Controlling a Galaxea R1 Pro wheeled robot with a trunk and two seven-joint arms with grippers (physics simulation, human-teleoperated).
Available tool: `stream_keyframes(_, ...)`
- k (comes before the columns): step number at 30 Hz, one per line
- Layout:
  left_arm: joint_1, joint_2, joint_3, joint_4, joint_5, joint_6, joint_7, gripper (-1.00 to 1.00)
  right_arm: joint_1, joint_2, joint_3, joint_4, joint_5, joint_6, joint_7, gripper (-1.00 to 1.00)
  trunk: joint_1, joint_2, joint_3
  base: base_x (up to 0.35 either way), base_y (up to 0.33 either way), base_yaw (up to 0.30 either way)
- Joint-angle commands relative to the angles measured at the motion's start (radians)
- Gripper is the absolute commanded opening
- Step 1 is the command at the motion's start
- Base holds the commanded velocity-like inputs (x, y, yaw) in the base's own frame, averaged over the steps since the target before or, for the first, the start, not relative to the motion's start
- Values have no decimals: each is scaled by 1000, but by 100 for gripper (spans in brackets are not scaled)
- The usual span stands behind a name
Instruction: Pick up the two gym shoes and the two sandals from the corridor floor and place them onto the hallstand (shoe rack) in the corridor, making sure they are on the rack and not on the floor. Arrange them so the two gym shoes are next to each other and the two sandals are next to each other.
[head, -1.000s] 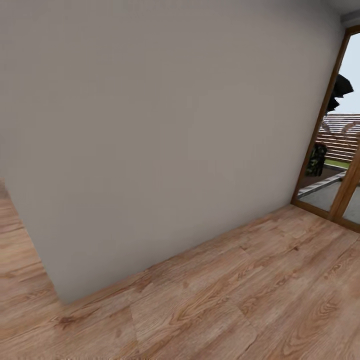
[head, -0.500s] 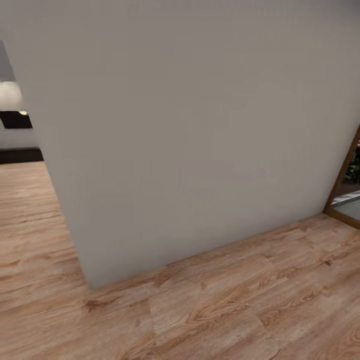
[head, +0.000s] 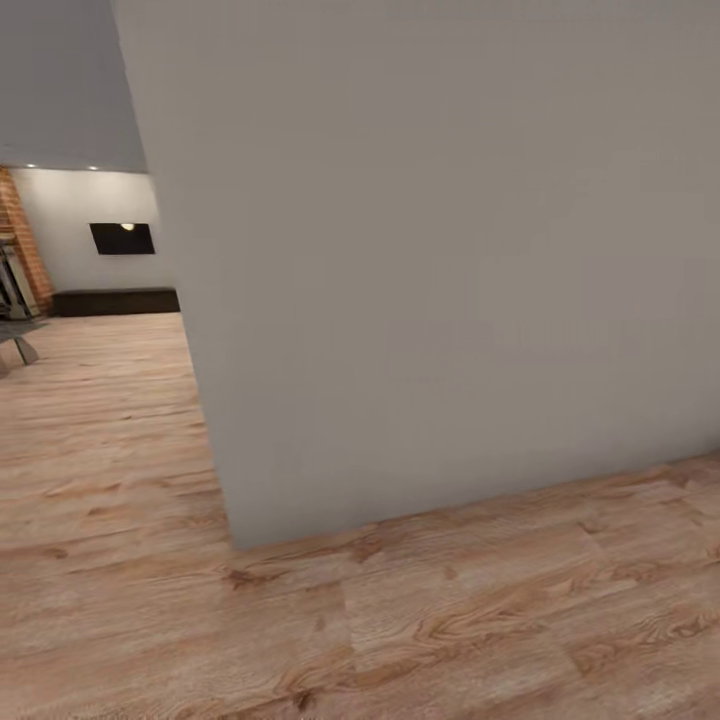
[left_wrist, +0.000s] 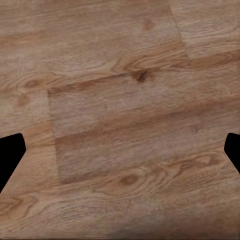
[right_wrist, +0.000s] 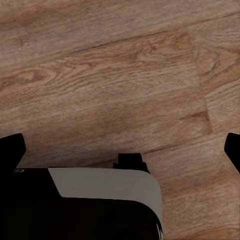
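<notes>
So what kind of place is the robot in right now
Most likely the inside of a home, at a corner where a passage opens into a living area: wood-plank floor, a plain grey wall, and further back a dark wall screen above a low dark cabinet.

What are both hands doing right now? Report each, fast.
Left hand: open, holding nothing, over the wood floor.
Right hand: open, holding nothing, over the floor.
</notes>
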Motion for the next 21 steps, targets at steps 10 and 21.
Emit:
stream_keyframes(10,-1,0,1,1,0,-3,0,100,0,0,-1,0,0,-3,-1,100,0,-1,-1,-1,1,293)
stream_keyframes(21,-1,0,1,1,0,-3,0,100,0,0,-1,0,-1,-3,-1,100,0,-1,-1,0,0,293)
